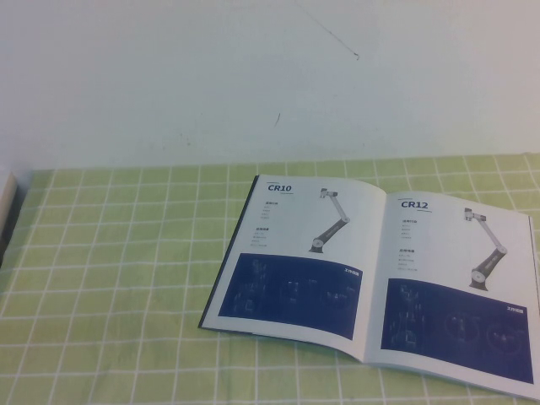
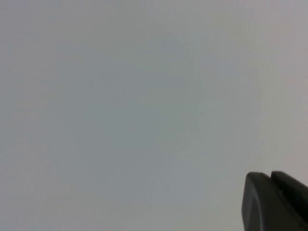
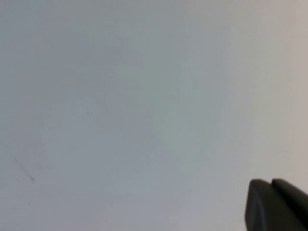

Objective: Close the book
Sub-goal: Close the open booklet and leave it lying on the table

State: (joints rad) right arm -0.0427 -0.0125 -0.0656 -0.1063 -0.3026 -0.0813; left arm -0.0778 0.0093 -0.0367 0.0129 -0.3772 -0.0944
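The book (image 1: pixel 371 278) lies open on the checked cloth (image 1: pixel 110 278), toward the robot's right. Left gripper (image 2: pixel 274 202) and right gripper (image 3: pixel 276 204) each face a blank wall (image 2: pixel 144 96); whether either is open cannot be told.

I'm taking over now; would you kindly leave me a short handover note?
Left gripper: off the high view, aimed at a blank wall, only a dark corner showing.
Right gripper: the same.
Book: open flat on the checked cloth, on the robot's right side, untouched.
Done: nothing.
To do: bring an arm in and fold one half over to close it.
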